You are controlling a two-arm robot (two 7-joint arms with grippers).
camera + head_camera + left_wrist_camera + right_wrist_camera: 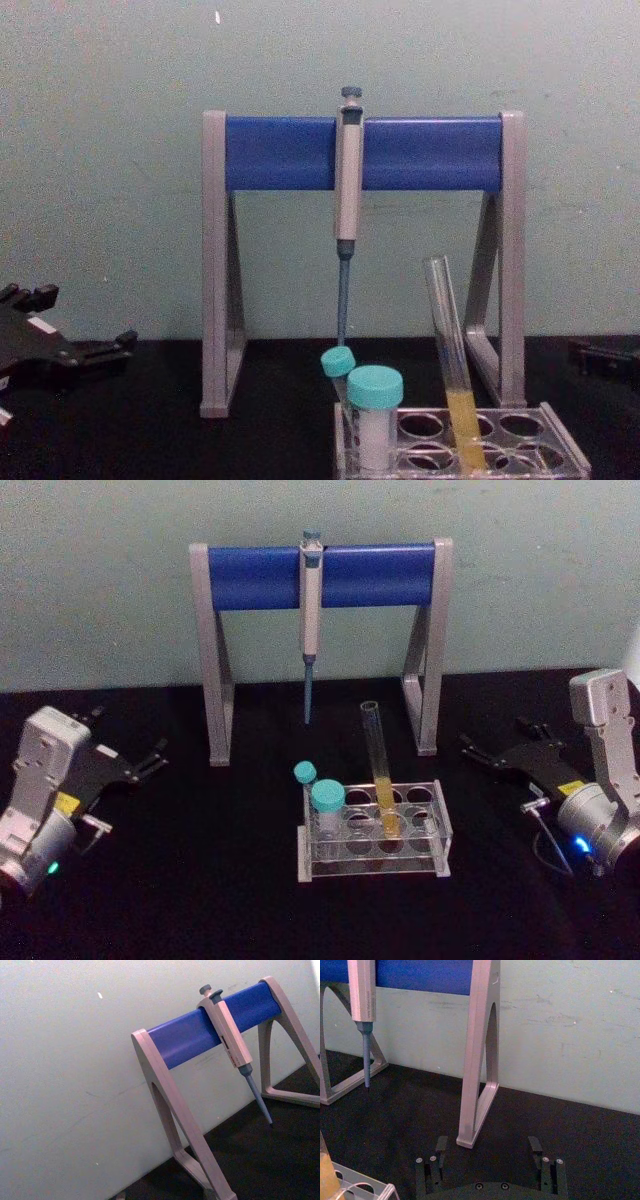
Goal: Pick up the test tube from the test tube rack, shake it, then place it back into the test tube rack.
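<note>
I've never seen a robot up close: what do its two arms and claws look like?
Each wrist is a silver-grey metal block with a yellow sticker. The left gripper and right gripper are flat black forks; a thin cable loops beside the right wrist. Small lights glow green left, blue right.

Pipette (227, 1035) hanging on blue-barred stand (200, 1037), black table (260, 1160), pale wall (75, 1085)

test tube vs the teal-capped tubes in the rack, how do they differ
The test tube is long, thin and capless; the teal-capped tubes are shorter, wider and closed. The test tube holds yellow liquid low down and leans; the capped ones show white contents. Both stand in the test tube rack.
</note>
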